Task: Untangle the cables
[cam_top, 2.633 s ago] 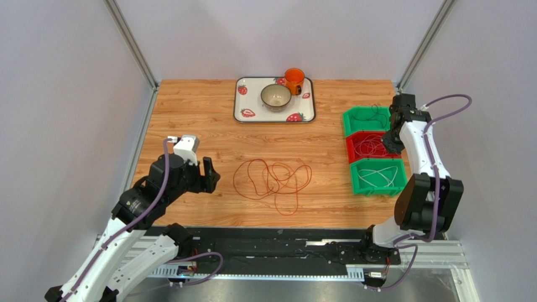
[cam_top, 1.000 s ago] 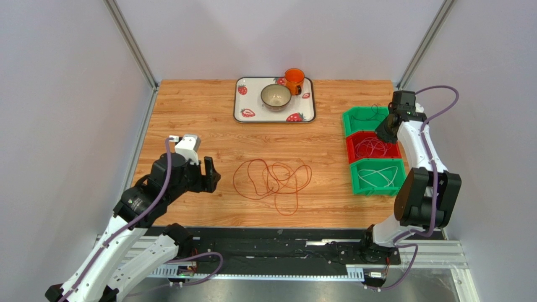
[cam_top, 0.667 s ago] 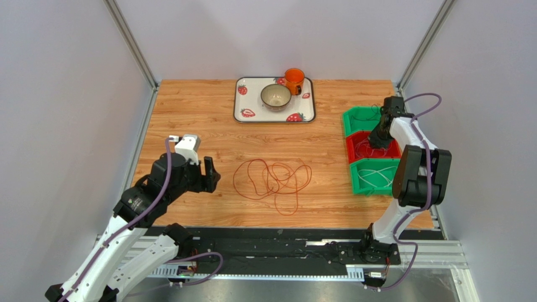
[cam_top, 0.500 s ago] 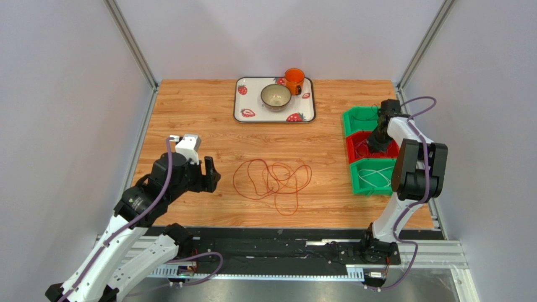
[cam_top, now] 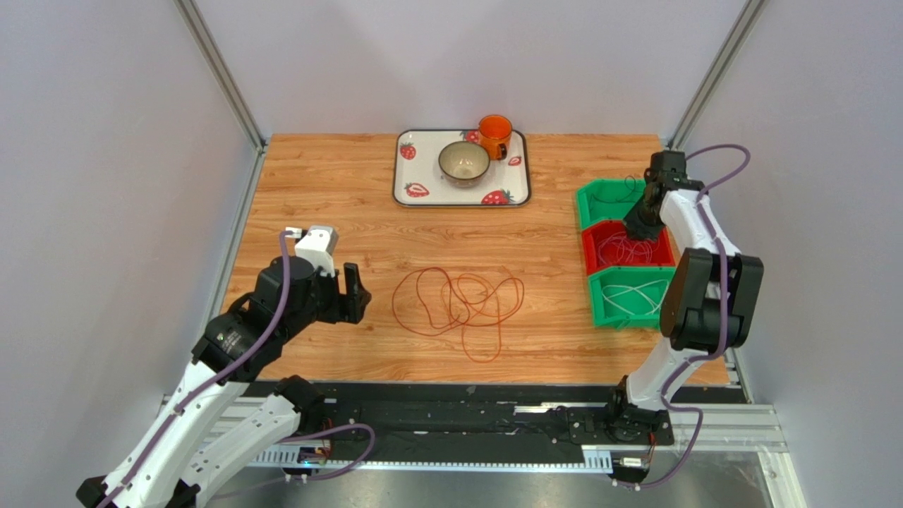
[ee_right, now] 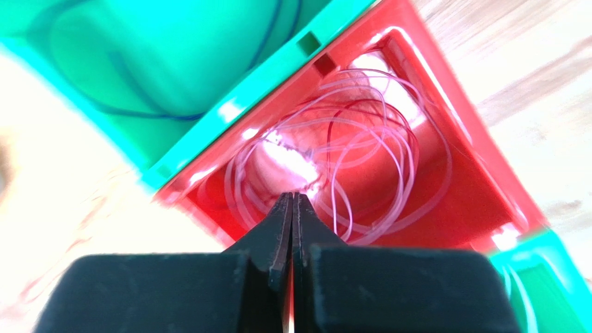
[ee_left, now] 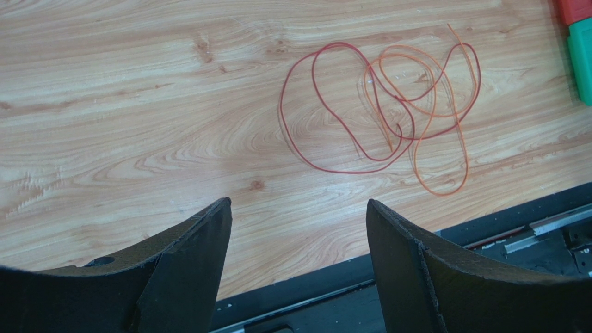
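Observation:
A tangle of thin red and orange cables (cam_top: 458,302) lies in loose loops on the wood table; the left wrist view shows the red loop (ee_left: 333,118) crossing the orange one (ee_left: 434,111). My left gripper (cam_top: 355,294) is open and empty just left of the tangle, jaws wide apart (ee_left: 297,202). My right gripper (cam_top: 637,227) is shut, jaws pressed together with nothing visible between them (ee_right: 292,197), hovering over the red bin (ee_right: 479,139), which holds pale cable loops (ee_right: 368,159).
Three bins stand in a row at the right: a far green bin (cam_top: 594,197) with a dark cable, the red bin (cam_top: 589,246), and a near green bin (cam_top: 600,302) with a white cable. A strawberry tray (cam_top: 408,180) with bowl (cam_top: 464,162) and orange cup (cam_top: 494,134) sits at the back.
My right arm has moved from the right edge of the red bin to farther over it, dipped toward it, then pulled back slightly. The left arm and the tangle have not moved.

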You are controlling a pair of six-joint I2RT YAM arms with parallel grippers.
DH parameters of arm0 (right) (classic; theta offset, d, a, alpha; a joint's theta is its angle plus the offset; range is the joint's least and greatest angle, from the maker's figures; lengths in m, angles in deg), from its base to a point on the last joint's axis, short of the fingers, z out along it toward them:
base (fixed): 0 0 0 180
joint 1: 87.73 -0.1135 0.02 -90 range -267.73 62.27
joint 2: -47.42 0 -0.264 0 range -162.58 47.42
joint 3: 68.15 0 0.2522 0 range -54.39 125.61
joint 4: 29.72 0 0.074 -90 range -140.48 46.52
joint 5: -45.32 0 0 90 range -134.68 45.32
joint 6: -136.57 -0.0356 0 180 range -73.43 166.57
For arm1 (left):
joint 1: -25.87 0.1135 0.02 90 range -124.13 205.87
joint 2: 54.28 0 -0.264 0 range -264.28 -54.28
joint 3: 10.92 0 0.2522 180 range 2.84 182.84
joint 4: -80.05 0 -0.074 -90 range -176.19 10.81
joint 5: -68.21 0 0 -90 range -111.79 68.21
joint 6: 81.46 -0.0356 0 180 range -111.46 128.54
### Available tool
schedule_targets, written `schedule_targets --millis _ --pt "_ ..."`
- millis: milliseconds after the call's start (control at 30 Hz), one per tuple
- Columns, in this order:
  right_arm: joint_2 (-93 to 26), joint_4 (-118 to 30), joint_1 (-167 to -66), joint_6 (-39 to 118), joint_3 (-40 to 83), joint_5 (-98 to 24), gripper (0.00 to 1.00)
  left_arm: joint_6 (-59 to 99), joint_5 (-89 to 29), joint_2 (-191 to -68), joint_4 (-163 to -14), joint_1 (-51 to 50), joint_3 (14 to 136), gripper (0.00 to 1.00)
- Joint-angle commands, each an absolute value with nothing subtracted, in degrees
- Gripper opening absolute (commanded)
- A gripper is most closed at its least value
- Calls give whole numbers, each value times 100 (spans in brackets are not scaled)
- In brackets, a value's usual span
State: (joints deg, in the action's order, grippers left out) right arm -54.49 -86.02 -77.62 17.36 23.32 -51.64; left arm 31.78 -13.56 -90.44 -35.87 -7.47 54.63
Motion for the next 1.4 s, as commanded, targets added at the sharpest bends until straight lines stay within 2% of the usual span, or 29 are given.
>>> schedule_targets --millis 0,200,333,400,667,800,1033,1367 --pt "-4576 -8935 -7867 1862 2708 -5058 6 3112 -1336 -9022 -3706 -752 5557 79" --pt "-3828 -9006 -8613 2257 2674 -4837 26 3104 -1344 -8996 -3706 -744 5557 80" --pt "-3520 -9120 -9526 2319 2533 -4951 31 3112 -1379 -9014 -3706 -744 5557 84" --pt "-3380 -9129 -9809 2319 2402 -4934 33 3086 -1441 -8987 -3715 -735 5566 90" --pt "-3046 -8437 -10802 1995 1269 -4382 35 3086 -1880 -9250 -3829 -744 5584 96" --pt "-3387 -8338 -11408 1968 1135 -4450 37 3525 -1959 -9707 -4109 -753 5497 96" --pt "-4090 -8250 -12331 1766 1188 -4837 40 4316 -2188 -10479 -5445 -901 4969 96" --pt "-4995 -8180 -12780 843 1398 -5048 47 4080 -1521 -12027 -7622 -1104 4478 88"
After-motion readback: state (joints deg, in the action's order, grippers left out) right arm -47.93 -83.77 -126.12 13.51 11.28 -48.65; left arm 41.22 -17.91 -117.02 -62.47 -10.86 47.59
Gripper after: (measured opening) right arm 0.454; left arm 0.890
